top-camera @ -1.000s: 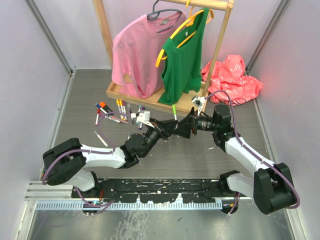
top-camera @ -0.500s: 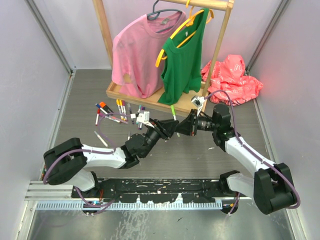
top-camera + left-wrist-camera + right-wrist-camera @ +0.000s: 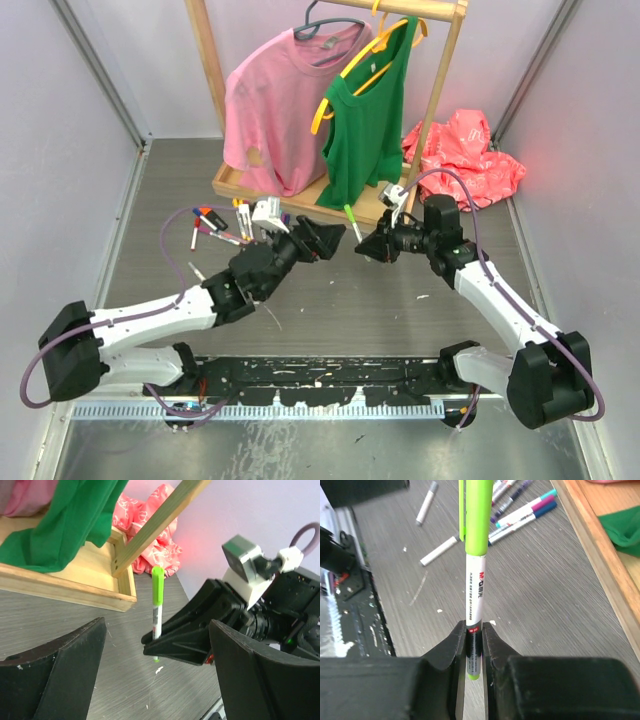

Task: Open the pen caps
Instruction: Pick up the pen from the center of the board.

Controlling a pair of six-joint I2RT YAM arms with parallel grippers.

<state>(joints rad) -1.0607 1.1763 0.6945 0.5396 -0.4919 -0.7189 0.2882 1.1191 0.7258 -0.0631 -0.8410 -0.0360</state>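
Right gripper (image 3: 474,630) clamped tight on white barrel (image 3: 475,587), low on marker, marker held above table (image 3: 380,300), cap end up. Green cap (image 3: 476,515) seated on barrel's top end, not off yet. Left gripper (image 3: 330,240) jaws spread wide, facing marker, touching neither cap nor barrel. More capped markers (image 3: 215,225) lie scattered on table before rack (image 3: 240,185).

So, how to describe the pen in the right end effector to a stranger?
Find the wooden clothes rack at the back and the green shirt on it. In front of that shirt, the right end effector grips a white pen above the table. Unlike the pens lying there, it has a lime-green cap.
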